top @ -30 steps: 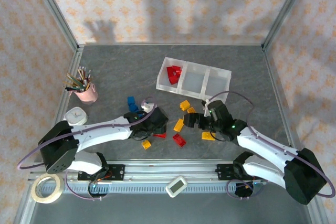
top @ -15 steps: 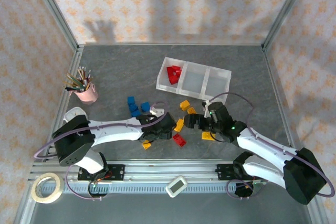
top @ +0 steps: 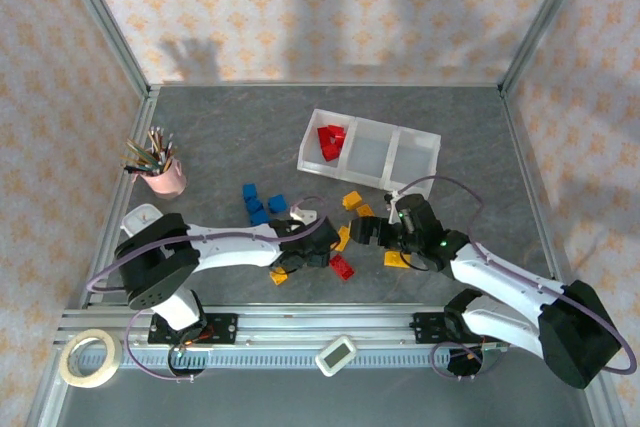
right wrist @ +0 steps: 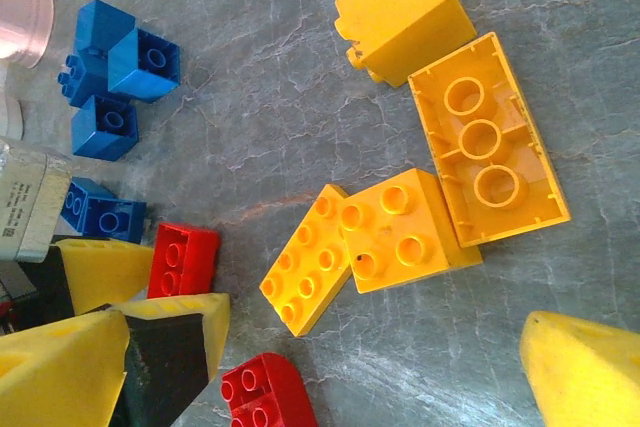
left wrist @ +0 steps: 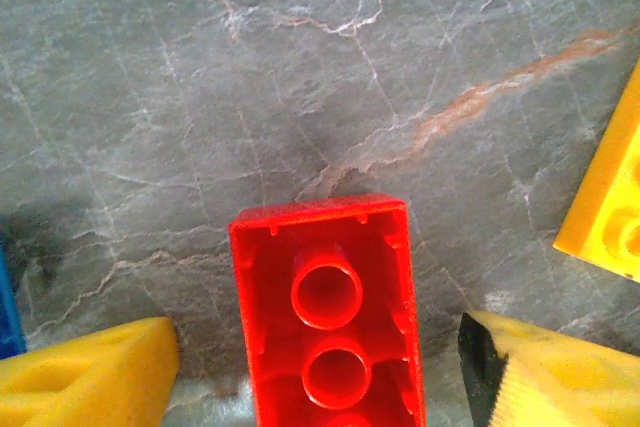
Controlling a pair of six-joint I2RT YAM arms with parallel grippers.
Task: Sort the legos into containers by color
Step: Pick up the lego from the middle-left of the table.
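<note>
White arms with black joints, purple cables, and yellow foam-padded fingers.

Tight spot mid-desk: left claw and right claw sit close, with yellow bricks lying between them. The white tray blocks the way behind the right claw. The desk is open at back left, beyond the pencil cup.

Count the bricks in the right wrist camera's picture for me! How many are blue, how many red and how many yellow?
blue bricks: 6
red bricks: 2
yellow bricks: 4
Total: 12
</note>
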